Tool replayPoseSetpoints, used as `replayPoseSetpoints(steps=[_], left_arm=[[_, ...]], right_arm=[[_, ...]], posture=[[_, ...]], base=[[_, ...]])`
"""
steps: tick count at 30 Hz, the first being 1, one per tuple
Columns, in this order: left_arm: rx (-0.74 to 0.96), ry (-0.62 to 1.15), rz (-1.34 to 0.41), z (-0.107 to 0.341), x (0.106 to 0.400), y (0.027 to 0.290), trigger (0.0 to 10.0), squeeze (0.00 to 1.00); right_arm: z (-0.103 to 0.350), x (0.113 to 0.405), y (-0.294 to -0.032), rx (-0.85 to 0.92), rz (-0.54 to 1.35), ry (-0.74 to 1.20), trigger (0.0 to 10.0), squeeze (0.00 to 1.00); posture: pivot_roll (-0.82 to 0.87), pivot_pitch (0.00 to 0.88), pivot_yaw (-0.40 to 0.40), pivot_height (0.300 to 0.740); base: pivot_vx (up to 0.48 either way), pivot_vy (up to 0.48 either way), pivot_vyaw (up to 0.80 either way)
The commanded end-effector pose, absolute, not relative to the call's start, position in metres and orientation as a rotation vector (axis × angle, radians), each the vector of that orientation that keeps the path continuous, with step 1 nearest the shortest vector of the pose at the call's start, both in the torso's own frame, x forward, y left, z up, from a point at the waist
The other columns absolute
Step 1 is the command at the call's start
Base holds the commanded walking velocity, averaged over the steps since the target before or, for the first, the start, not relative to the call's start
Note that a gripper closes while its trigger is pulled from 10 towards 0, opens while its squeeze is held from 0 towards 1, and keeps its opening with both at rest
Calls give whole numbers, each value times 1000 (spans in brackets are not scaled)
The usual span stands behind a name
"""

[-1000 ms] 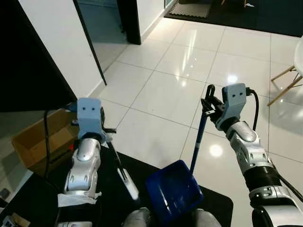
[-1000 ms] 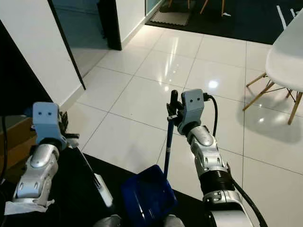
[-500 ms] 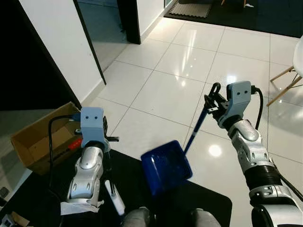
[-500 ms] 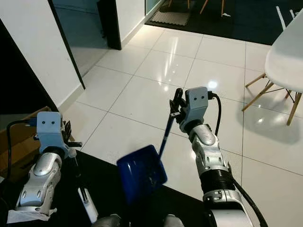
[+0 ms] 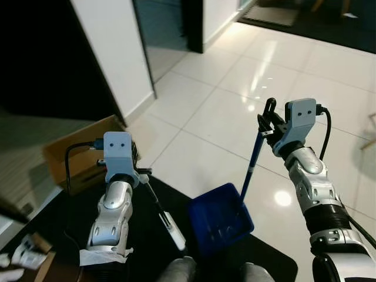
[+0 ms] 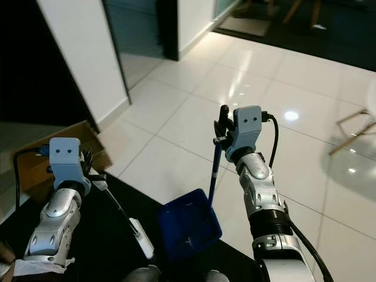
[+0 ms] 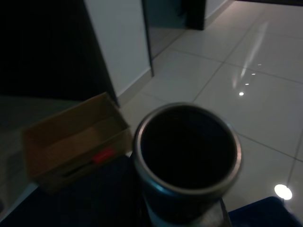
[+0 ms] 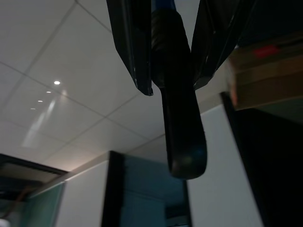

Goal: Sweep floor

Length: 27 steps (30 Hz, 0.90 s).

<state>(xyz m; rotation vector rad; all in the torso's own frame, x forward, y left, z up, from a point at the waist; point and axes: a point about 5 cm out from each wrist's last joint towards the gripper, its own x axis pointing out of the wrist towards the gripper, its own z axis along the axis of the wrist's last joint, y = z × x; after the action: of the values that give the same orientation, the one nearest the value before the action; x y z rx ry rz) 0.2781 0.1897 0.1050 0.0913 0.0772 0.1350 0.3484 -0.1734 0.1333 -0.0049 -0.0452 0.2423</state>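
Okay, mid-carry by the looks of it, not actual sweeping yet.

Right gripper up at about 2 o'clock in the head view, pinching the black top grip of the long dustpan handle. Both fingers pressed against the sides of that grip in the wrist view, with the rounded end poking out past them. Probably held that high so the blue dustpan can dangle off the other end without dragging. Pan hanging down around 6 o'clock, just in front of the robot's feet, over the edge of the black mat, tilted rather than sitting flat.

Left gripper over at 8 o'clock, with a thin dark broom handle slanting from it toward 5 o'clock and ending in a white piece just beside the pan. Can't tell whether that gripper is clamped or loose. Hollow metal tube end staring straight into the left wrist camera, likely the top of the same stick.

Open cardboard box at 9 o'clock against the wall, glossy white tiled floor stretching off toward 12.

Guessing both tools kept lifted and close together for walking to wherever needs sweeping.
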Motion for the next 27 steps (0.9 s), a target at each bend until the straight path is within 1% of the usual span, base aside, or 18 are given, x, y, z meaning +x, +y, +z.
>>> replayPoseSetpoints(steps=[1, 27], left_arm=[[101, 56, 145, 109, 278, 189, 10000, 0], [108, 67, 144, 107, 277, 188, 10000, 0]], right_arm=[[142, 350, -172, 6, 244, -95, 10000, 0], [141, 350, -167, 13, 259, -95, 10000, 0]], posture=[[24, 55, 21, 740], [34, 57, 25, 740]], base=[[0, 0, 775], [0, 0, 773]])
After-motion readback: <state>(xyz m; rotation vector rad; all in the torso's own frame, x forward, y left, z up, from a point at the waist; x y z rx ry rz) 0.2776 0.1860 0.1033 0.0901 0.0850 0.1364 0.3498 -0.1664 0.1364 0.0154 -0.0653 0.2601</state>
